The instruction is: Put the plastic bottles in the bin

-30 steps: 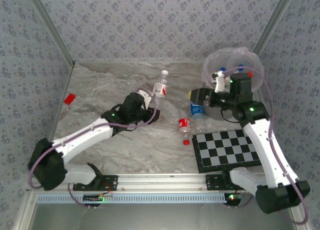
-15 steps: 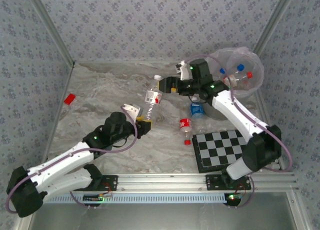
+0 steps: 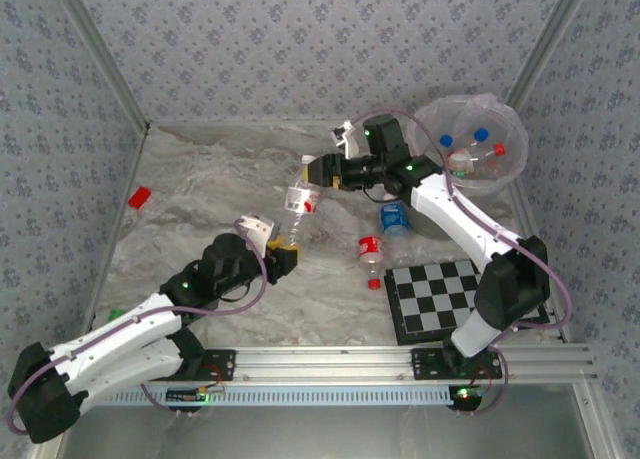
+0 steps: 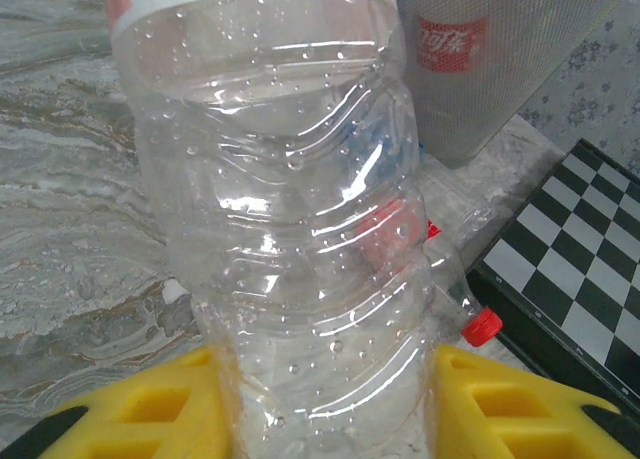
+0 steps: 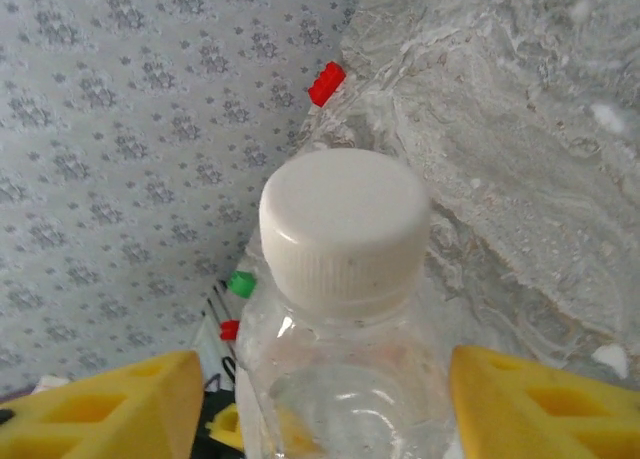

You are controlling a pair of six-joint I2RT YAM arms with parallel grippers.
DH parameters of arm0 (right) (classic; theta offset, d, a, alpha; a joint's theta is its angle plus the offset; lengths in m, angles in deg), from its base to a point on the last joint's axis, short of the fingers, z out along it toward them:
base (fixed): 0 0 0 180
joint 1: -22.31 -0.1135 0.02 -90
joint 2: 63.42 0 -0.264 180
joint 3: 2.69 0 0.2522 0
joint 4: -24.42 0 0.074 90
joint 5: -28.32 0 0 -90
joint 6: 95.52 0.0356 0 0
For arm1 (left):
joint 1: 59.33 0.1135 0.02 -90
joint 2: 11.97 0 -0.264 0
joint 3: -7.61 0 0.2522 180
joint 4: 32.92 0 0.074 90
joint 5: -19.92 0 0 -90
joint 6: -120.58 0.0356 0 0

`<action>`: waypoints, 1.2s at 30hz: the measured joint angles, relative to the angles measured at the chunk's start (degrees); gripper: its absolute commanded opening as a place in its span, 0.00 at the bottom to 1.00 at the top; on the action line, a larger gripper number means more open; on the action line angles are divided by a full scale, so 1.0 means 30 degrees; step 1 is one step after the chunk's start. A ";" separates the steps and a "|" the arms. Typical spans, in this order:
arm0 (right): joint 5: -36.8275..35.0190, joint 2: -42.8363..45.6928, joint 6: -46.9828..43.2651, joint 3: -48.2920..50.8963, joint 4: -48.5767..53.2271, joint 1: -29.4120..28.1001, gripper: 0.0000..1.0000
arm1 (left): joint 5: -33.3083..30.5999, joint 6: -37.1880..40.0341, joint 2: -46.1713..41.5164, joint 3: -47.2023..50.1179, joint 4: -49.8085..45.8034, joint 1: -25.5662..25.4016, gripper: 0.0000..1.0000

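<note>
Counter point(image 3: 200, 169): marbled grey, beneath both arms.

Bin point(image 3: 470, 99): stands to the right of the right end effector point(image 3: 316, 169) and well apart from it. We see several bottles in the bin point(image 3: 460, 162), with two blue caps and one red.

Checkerboard point(image 3: 455, 299): lies flat, to the right of the right end effector and nearer the arm bases.

Left end effector point(image 3: 284, 247): clamped on the base of the held bottle point(image 3: 299, 197). In the left wrist view its yellow pads point(image 4: 140, 419) press both sides of the clear, droplet-flecked body. The bottle is off the counter, tilted, reaching from this end effector up to the right one.

Right end effector: partly open, fingers straddling the bottle's neck with the white cap point(image 5: 345, 224) between them. Its pads point(image 5: 100, 409) stand clear of the cap. We cannot tell whether they touch the shoulder below.

Blue-labelled bottle point(image 3: 393, 219): lies on the counter to the right of the right end effector, nearer the bases.

Red-labelled bottle point(image 3: 369, 249): just beside the blue-labelled one, to the right of the left end effector.

Red block point(image 3: 139, 197): far to the left of the left end effector, near the wall.
</note>
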 measured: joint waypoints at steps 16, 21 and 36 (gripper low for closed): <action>0.0452 -0.0328 -0.0270 -0.0845 0.0648 0.0029 0.74 | -0.0007 -0.0175 -0.0568 0.0007 0.0036 0.0000 0.44; 0.0780 -0.1122 -0.0306 -0.1035 0.0743 -0.0430 0.65 | 0.0000 -0.0189 -0.0554 0.0015 0.0044 0.0000 0.44; 0.0219 -0.0838 -0.2127 -0.3687 0.3942 0.1377 0.32 | -0.0386 -0.0568 -0.0510 -0.0007 0.0153 0.0000 0.96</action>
